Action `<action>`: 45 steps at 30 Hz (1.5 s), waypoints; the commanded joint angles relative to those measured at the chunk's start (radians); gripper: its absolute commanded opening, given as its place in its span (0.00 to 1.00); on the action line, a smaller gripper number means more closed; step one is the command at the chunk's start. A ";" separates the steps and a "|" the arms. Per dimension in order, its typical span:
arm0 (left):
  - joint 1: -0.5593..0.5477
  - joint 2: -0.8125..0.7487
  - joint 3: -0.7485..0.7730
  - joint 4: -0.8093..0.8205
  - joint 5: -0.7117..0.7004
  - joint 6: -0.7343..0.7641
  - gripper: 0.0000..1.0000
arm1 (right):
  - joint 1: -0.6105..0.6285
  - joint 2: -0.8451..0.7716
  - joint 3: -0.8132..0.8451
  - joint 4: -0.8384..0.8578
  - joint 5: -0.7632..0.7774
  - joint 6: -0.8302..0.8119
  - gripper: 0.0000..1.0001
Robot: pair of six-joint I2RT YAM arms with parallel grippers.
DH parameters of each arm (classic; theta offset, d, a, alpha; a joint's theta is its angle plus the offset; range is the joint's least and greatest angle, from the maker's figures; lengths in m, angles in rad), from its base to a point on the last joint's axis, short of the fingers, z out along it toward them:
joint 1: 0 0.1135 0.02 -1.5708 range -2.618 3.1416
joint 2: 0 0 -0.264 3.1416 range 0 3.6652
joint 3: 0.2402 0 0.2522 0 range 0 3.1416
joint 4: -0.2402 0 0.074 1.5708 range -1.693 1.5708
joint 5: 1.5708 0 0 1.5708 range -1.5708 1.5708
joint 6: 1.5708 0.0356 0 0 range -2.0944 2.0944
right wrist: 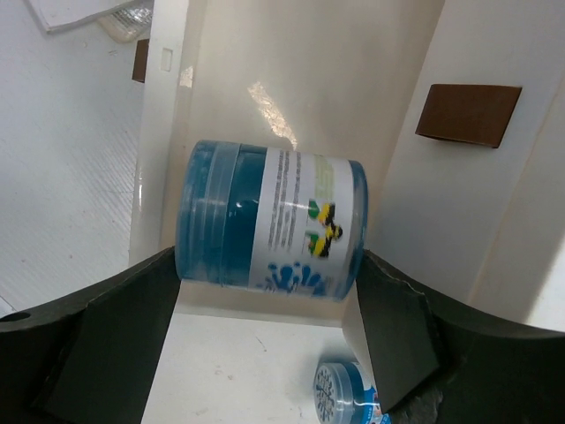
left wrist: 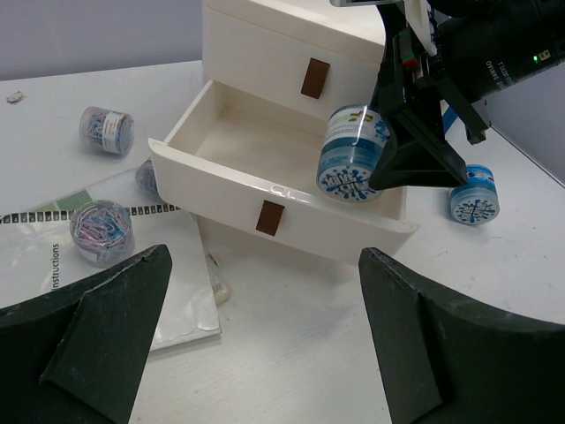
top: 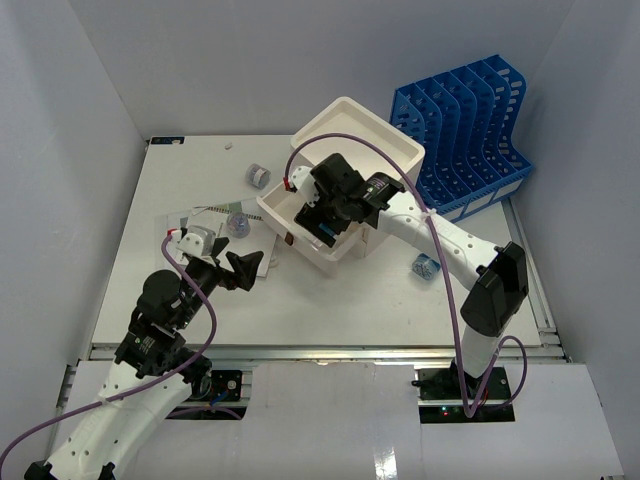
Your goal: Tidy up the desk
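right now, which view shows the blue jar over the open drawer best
Right wrist: the blue jar sits large between the right fingers, label visible. Left wrist shows it smaller, its edge behind a finger. Top view hides most of it.

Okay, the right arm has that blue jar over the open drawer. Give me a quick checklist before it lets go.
1. Drawer pulled open: ok.
2. Free room inside the drawer: ok, it looks empty.
3. Blue jar between the fingers of the right gripper: ok, lying on its side.
4. Jar fully over the drawer's cavity, not its rim: cannot tell, it hangs close to the rim.
5. Left gripper open and apart from the drawer: ok.
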 commanded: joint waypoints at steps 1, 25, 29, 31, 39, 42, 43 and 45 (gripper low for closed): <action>0.000 0.000 -0.002 0.018 0.018 0.008 0.98 | -0.006 -0.040 0.020 0.045 -0.037 -0.016 0.87; -0.311 0.508 0.167 0.179 0.229 -0.165 0.80 | -0.779 -0.738 -0.462 0.098 -0.740 -0.184 0.90; -0.542 0.730 0.334 0.169 0.069 -0.143 0.84 | -1.011 -0.814 -0.654 0.134 -0.862 -0.140 0.90; -0.609 0.896 0.448 0.153 0.023 -0.149 0.89 | -1.111 -0.804 -0.702 0.156 -0.900 -0.101 0.91; -0.643 1.334 0.835 0.058 -0.068 -0.124 0.97 | -1.405 -0.646 -0.796 0.222 -1.053 -0.011 0.92; -0.643 1.482 1.011 0.005 -0.094 -0.094 0.98 | -1.416 -0.639 -0.839 0.256 -1.046 -0.011 0.91; -0.642 1.521 1.055 -0.020 -0.096 -0.084 0.98 | -1.417 -0.643 -0.844 0.258 -1.046 -0.015 0.91; -0.638 1.620 1.145 -0.060 -0.098 -0.072 0.98 | -1.420 -0.652 -0.855 0.262 -1.042 -0.022 0.91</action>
